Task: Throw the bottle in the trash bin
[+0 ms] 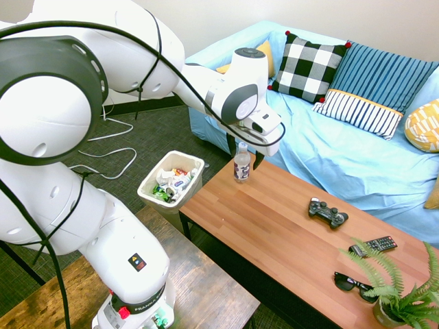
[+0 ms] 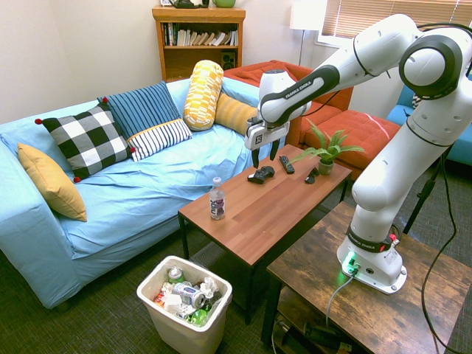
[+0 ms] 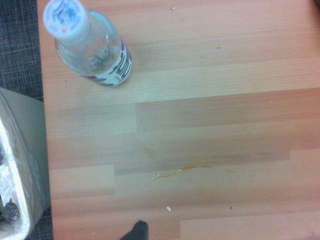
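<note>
The bottle (image 1: 241, 163) (image 2: 217, 199) is small and clear, with a white cap and a dark label band. It stands upright near the end of the wooden coffee table (image 2: 258, 214) closest to the trash bin. That white trash bin (image 1: 152, 176) (image 2: 171, 330) sits on the carpet just past the table's end, holding cans and crumpled waste. My gripper (image 1: 245, 154) (image 2: 264, 156) hangs open above the table, higher than the bottle and a little toward the table's middle, holding nothing. The wrist view looks down on the bottle (image 3: 92, 45), with the bin's rim (image 3: 20, 165) at the side.
A black game controller (image 2: 260, 175), a remote (image 2: 286, 164), sunglasses (image 2: 312, 175) and a potted fern (image 2: 324, 151) occupy the table's other end. A blue-covered sofa (image 2: 147, 192) with pillows runs along the table's far side. A dark wooden side table (image 2: 346, 280) adjoins the near side.
</note>
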Controlling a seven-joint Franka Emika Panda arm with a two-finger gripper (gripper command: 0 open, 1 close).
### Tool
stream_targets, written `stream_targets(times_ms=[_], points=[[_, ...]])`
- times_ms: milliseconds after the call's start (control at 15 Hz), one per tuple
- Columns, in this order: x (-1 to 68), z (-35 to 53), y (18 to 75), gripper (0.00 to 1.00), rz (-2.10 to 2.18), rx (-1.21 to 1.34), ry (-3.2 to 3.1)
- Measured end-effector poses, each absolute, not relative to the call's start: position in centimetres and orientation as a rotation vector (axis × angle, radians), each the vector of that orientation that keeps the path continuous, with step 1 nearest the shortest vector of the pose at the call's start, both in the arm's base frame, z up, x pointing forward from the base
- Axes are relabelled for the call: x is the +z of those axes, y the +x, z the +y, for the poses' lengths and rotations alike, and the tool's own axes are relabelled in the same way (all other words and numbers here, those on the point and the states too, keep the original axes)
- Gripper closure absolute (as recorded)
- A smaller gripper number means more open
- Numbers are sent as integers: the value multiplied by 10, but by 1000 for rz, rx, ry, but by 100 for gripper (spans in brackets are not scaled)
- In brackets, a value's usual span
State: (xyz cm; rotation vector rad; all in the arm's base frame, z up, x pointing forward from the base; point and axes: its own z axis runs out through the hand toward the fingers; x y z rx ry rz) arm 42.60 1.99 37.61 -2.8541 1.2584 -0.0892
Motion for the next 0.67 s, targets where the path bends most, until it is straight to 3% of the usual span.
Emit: stream_targets(times_ms=[667], points=[[383, 64, 481, 0, 1239, -163, -2874]])
